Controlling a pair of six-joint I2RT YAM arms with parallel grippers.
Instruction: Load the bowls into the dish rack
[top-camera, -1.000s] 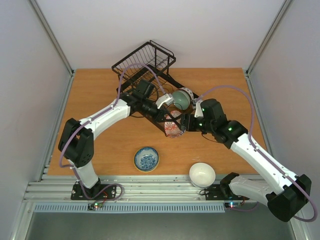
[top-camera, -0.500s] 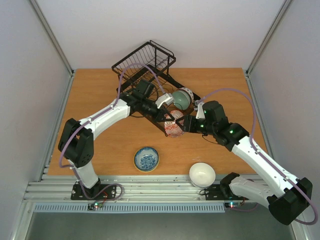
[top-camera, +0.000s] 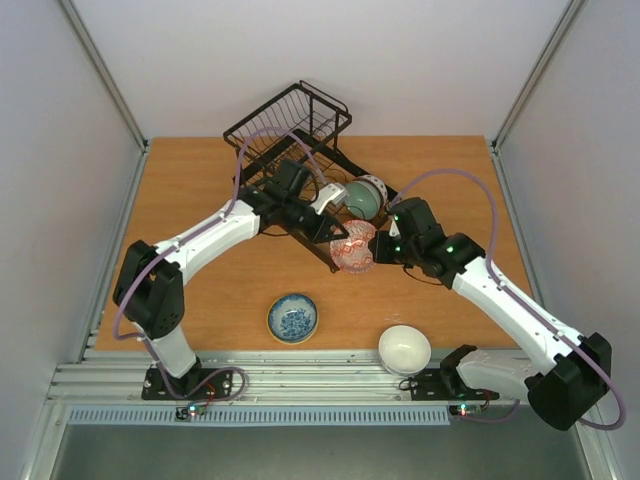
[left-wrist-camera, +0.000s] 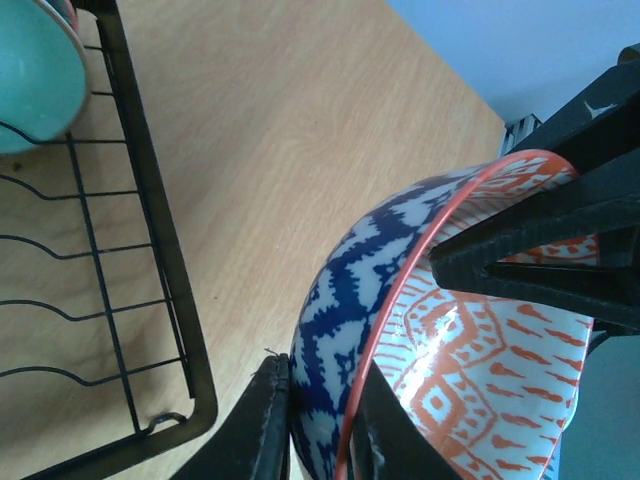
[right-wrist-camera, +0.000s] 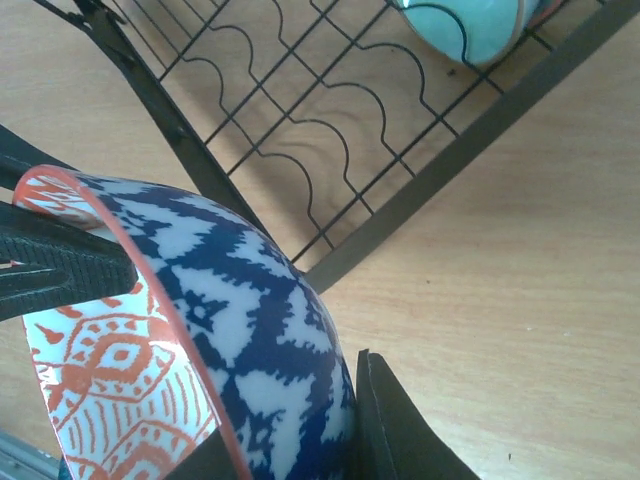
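You have an orange-brown wooden table (top-camera: 200, 200) under everything. Lying directly on it you see three things. The black wire dish rack (top-camera: 290, 125) sits at the far middle, set at a slant, its raised basket end toward the back and its flat end running toward the centre-right. The blue-and-white bowl (top-camera: 293, 317) stands upright near the front, about midway across. The white bowl (top-camera: 404, 349) stands upright to its right, at the table's near edge, well apart from the rack

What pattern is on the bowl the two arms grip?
The bowl: blue zigzags outside, orange-red diamonds inside, orange-red rim. Clearest in the left wrist view.
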